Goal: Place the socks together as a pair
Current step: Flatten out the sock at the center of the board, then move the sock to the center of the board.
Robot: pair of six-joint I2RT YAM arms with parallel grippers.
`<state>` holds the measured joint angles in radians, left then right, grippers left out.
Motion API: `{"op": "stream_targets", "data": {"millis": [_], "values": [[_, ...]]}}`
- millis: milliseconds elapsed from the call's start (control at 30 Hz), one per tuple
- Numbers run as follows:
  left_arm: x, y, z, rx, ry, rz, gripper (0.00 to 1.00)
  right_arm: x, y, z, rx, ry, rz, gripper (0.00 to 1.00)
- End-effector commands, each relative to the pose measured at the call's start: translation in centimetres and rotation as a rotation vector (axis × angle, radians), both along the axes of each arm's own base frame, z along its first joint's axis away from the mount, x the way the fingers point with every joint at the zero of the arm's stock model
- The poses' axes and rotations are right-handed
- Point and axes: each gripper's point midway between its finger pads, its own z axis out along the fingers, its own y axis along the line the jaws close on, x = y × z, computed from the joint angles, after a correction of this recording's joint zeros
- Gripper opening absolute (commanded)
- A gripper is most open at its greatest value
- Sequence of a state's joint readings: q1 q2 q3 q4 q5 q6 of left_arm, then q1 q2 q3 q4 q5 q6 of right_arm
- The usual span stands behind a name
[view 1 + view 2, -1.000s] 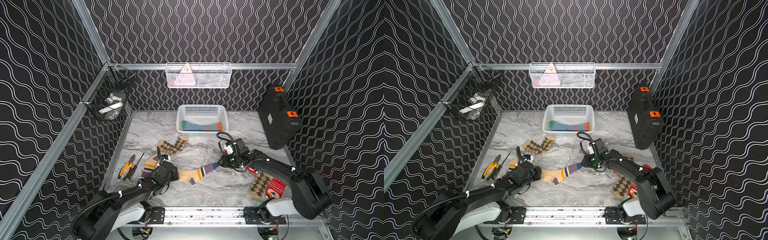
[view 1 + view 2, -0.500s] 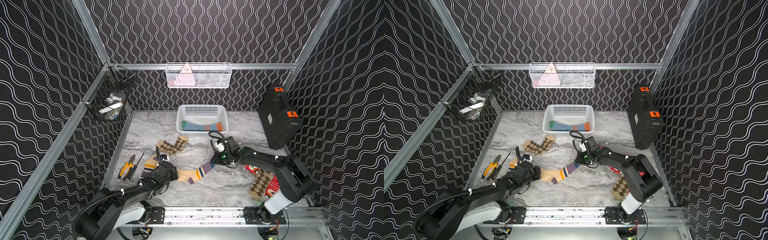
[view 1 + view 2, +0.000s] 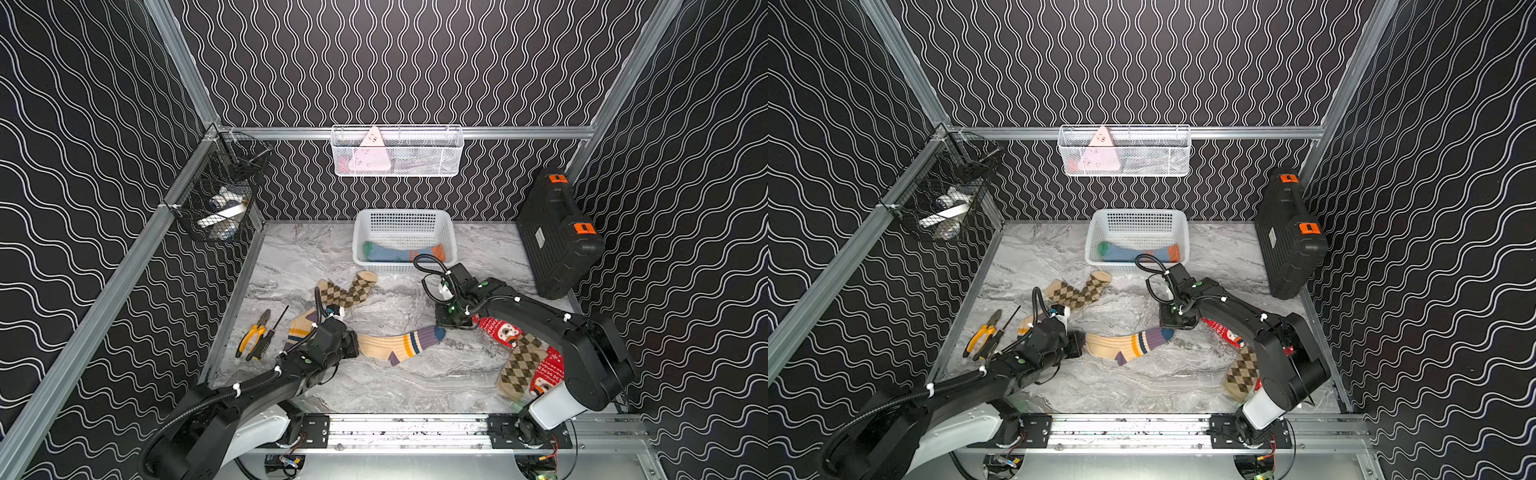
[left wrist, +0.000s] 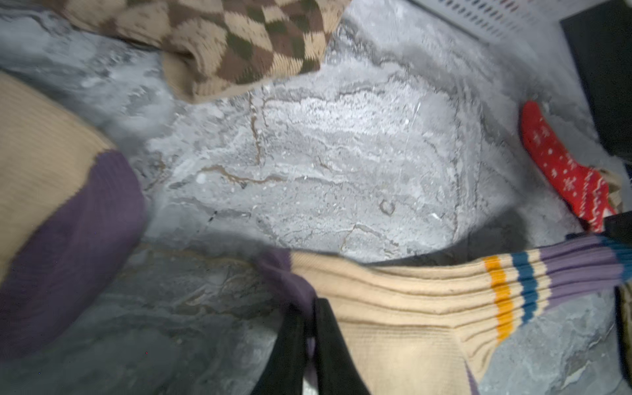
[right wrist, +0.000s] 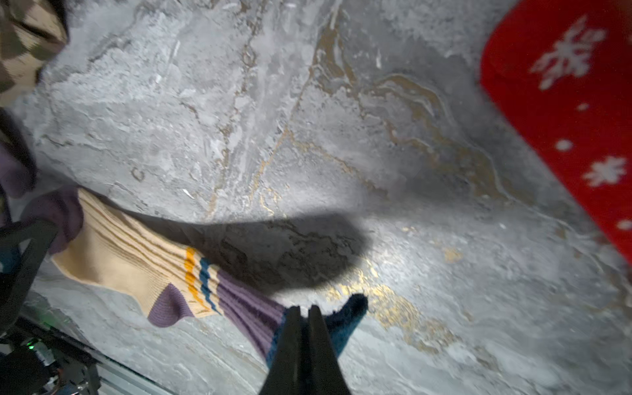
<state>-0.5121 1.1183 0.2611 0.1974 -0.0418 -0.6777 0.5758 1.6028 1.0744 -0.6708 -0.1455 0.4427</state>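
Note:
A cream, purple and teal striped sock (image 3: 399, 345) (image 3: 1125, 343) lies stretched across the middle of the marble floor. My left gripper (image 3: 355, 345) (image 4: 309, 307) is shut on its purple toe end. My right gripper (image 3: 446, 328) (image 5: 304, 309) is shut on its teal cuff (image 5: 345, 318). Its matching striped sock (image 3: 300, 332) (image 4: 51, 171) lies beside and partly under the left arm. A tan argyle sock (image 3: 347, 291) lies behind it, and another argyle sock (image 3: 521, 365) lies at the right over red Christmas socks (image 3: 498, 330). A blue sock (image 3: 399, 252) sits in the white basket (image 3: 365, 232).
Yellow-handled pliers (image 3: 251, 338) and a screwdriver (image 3: 272, 332) lie by the left wall. A black case (image 3: 557, 232) leans in the back right corner. A black wire basket (image 3: 220, 199) and a white wire basket (image 3: 397, 151) hang on the walls.
My right gripper has shut on the striped sock's cuff after reaching in open, and the sock is drawn slightly straighter. The left gripper has stayed on the toe end.

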Motion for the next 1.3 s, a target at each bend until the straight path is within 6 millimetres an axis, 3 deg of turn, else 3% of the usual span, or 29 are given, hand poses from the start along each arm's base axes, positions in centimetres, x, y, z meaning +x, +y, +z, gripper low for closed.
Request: {"op": "stream_targets", "data": {"millis": [0,100,233,333,433,500,567,667,767,900,1000,1100,1267], "values": [[1.4,-1.5,1.5,-0.046,-0.078,-0.049,0.24,-0.6,-2.7,-1.1,-0.166,0.036,-0.003,0.05],[1.9,-1.9,1.8,-0.043,-0.097,-0.061,0.45,0.4,-2.9,-2.6,-0.213,0.043,-0.008,0.09],[2.2,-2.0,2.4,-0.040,-0.108,-0.065,0.58,3.2,-1.8,-3.5,-0.190,0.008,-0.027,0.23],[1.8,-1.0,2.6,-0.002,-0.099,-0.038,0.59,4.3,-1.3,-2.8,-0.178,-0.040,-0.031,0.27],[1.0,0.9,2.5,0.070,-0.076,0.011,0.59,4.8,-1.6,-0.5,-0.158,-0.122,-0.052,0.34],[0.5,1.6,2.4,0.094,-0.058,0.027,0.58,4.7,-1.5,1.5,-0.113,-0.178,-0.060,0.38],[0.3,1.5,2.0,0.090,-0.040,0.024,0.58,3.6,-1.7,2.1,-0.075,-0.191,-0.055,0.41],[0.1,0.9,0.8,0.100,0.009,0.001,0.56,2.2,-2.0,2.4,-0.028,-0.197,-0.061,0.43],[-0.1,0.0,-0.1,0.118,0.046,-0.034,0.55,0.8,-3.1,1.0,-0.043,-0.179,-0.079,0.45],[-0.1,-1.3,-1.0,0.142,0.063,-0.061,0.44,0.1,-4.1,-1.7,-0.039,-0.120,-0.112,0.47],[0.3,-2.0,-1.3,0.147,0.068,-0.073,0.22,0.2,-3.8,-3.3,0.015,-0.073,-0.133,0.44],[1.2,-2.2,-1.0,0.161,0.041,-0.065,0.10,0.4,-3.4,-4.3,0.031,-0.052,-0.141,0.32],[2.9,-1.7,-0.2,0.204,-0.039,-0.024,0.03,1.2,-3.3,-5.4,0.041,-0.028,-0.154,0.09]]}}
